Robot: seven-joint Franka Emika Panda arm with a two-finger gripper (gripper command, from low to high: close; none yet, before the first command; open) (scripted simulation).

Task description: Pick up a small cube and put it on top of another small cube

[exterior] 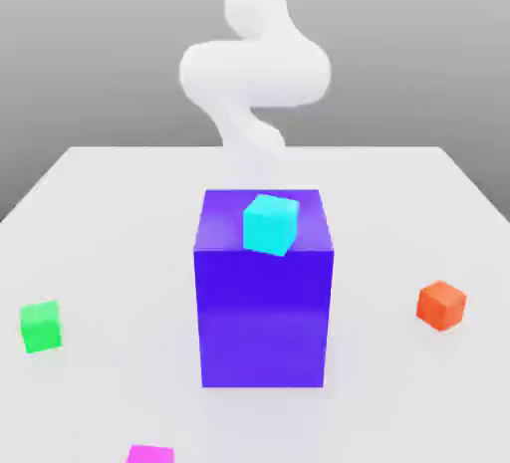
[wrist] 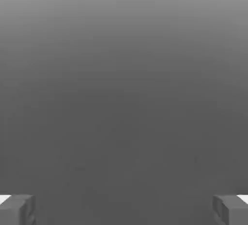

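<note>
So the white arm [exterior: 255, 73] comes down from the top of the exterior view, bulges into a fat rounded elbow-like curl, then narrows going down. In the hand view the gripper [wrist: 124, 209] has its jaws spread wide, one grey fingertip [wrist: 17, 209] at each side with nothing between them.

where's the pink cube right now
In the exterior view the magenta cube lies on the table at the bottom edge, left of centre, below the big blue block.

No readable text, labels, brands, numbers or signs on any surface here.
</note>
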